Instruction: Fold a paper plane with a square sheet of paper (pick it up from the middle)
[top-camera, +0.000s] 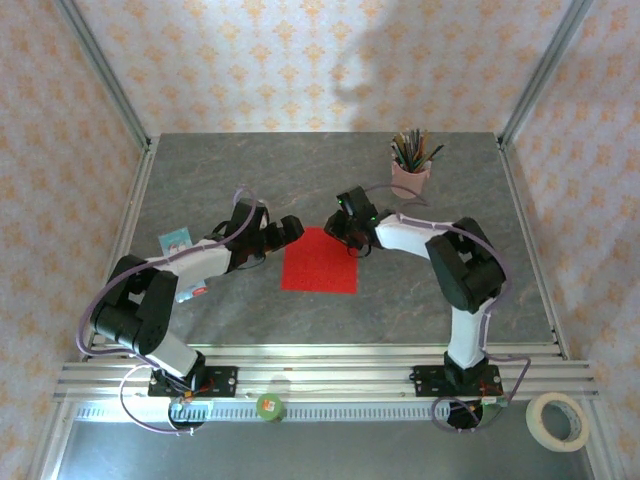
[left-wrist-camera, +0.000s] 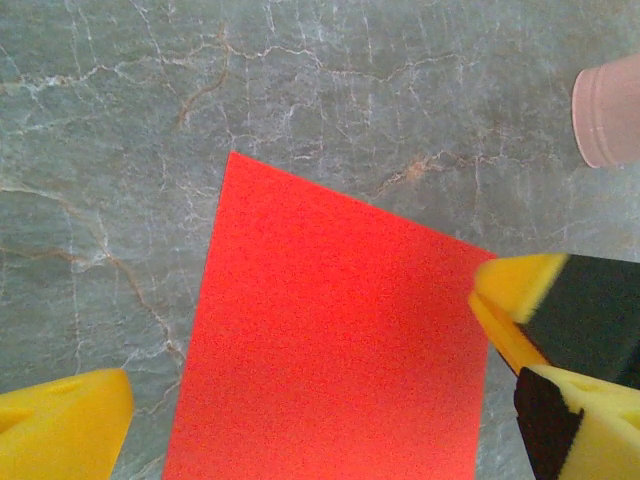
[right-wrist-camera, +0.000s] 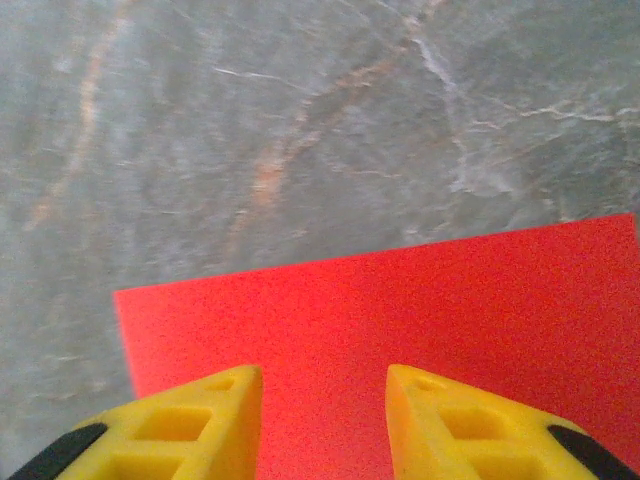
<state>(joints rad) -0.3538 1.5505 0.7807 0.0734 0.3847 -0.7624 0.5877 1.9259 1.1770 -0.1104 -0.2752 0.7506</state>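
The square sheet of paper (top-camera: 320, 263) lies flat and unfolded on the grey table, bright red, between the two arms. My left gripper (top-camera: 291, 229) hovers at its far left corner. In the left wrist view this gripper (left-wrist-camera: 320, 425) is open wide, its yellow fingers (left-wrist-camera: 62, 425) straddling the sheet (left-wrist-camera: 330, 340). My right gripper (top-camera: 346, 227) is at the far right corner. In the right wrist view it (right-wrist-camera: 322, 395) is open, with nothing between its fingertips (right-wrist-camera: 225, 405) and the red sheet (right-wrist-camera: 400, 320) just beneath. The right gripper's yellow fingers are above the sheet.
A pink pencil cup (top-camera: 411, 172) with several pencils stands at the back right, also seen as the cup (left-wrist-camera: 610, 110). A small blue-and-white card (top-camera: 176, 240) lies by the left arm. A green tape roll (top-camera: 270, 406) and a white tape roll (top-camera: 557, 420) sit beyond the front rail.
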